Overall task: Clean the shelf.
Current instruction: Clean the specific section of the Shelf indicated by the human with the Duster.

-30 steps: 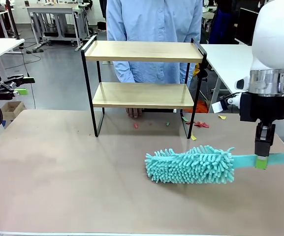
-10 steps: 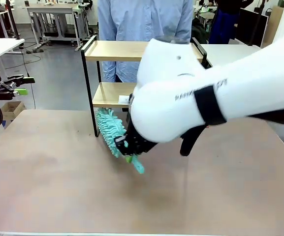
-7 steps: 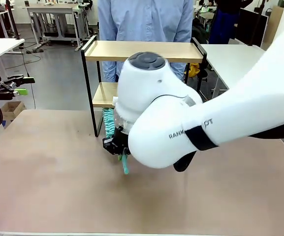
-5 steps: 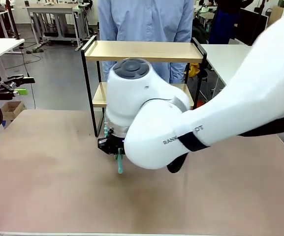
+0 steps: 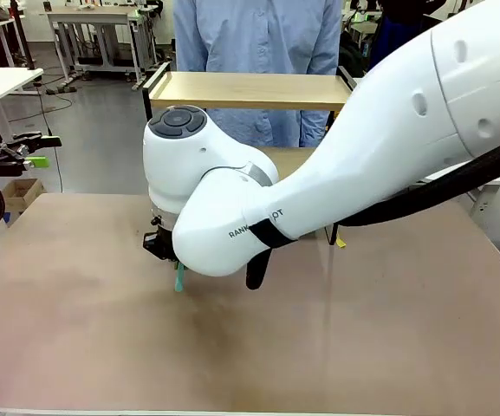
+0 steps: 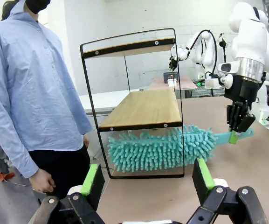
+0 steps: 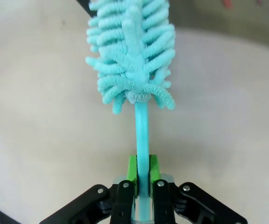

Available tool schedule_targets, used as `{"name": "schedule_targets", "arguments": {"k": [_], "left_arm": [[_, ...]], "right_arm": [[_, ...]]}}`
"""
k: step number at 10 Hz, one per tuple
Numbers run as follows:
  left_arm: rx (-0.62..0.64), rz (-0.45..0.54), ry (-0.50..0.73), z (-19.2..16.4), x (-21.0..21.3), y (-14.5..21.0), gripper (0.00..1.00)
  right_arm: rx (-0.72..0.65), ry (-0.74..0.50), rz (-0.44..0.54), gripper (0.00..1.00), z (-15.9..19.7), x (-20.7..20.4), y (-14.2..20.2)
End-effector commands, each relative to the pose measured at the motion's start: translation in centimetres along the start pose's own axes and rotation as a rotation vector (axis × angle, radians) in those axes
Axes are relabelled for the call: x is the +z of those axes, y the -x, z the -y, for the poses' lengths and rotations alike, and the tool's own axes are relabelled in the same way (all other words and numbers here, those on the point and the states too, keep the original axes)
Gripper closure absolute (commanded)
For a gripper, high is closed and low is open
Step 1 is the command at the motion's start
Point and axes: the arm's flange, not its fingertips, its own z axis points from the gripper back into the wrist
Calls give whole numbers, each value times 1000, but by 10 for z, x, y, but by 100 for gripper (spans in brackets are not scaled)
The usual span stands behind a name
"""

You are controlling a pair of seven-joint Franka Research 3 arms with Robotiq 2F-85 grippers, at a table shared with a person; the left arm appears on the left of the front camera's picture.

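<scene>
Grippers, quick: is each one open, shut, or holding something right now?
Left gripper: jaws open, holding nothing.
Right gripper: jaws shut on the handle of the teal duster.

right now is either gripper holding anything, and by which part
The right gripper grips the teal duster by its thin handle; the left gripper is open, holding nothing.
</scene>
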Motion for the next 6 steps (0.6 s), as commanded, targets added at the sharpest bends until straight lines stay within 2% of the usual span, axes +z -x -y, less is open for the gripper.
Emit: {"name": "schedule_targets", "arguments": {"k": [1,6], "left_arm": [[-13,-4,7,2,-2,-3,0],[-13,-4,7,2,-2,-3,0]], "right_arm": [[-48,-10,-12,87,-3,4,-8],[-79,1,-104,87,12,-18,-23]]}}
